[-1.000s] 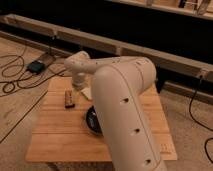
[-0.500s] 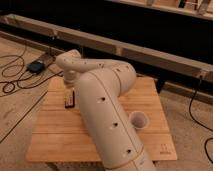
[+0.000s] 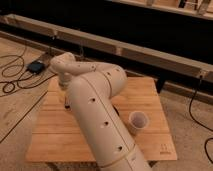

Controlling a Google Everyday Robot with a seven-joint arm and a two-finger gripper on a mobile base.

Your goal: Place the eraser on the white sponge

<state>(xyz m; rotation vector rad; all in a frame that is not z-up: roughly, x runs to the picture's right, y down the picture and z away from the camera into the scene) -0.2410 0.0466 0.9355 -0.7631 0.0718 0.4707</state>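
Note:
My arm fills the middle of the camera view. It rises from the bottom, bends above the table's centre and reaches left. My gripper [image 3: 65,98] hangs low over the left part of the wooden table [image 3: 150,95], mostly hidden behind my own forearm. A small dark bit [image 3: 68,105] shows at the arm's edge just below the gripper; I cannot tell whether it is the eraser. The white sponge is hidden or out of view.
A white paper cup [image 3: 138,120] stands upright on the right half of the table, close to my arm. A black power box [image 3: 36,67] and cables [image 3: 15,75] lie on the floor at the left. A dark low wall [image 3: 150,30] runs behind the table.
My arm has swung across the table toward the left, and the wrist has dropped lower there. The black bowl seen earlier is now covered by the arm; the paper cup is uncovered.

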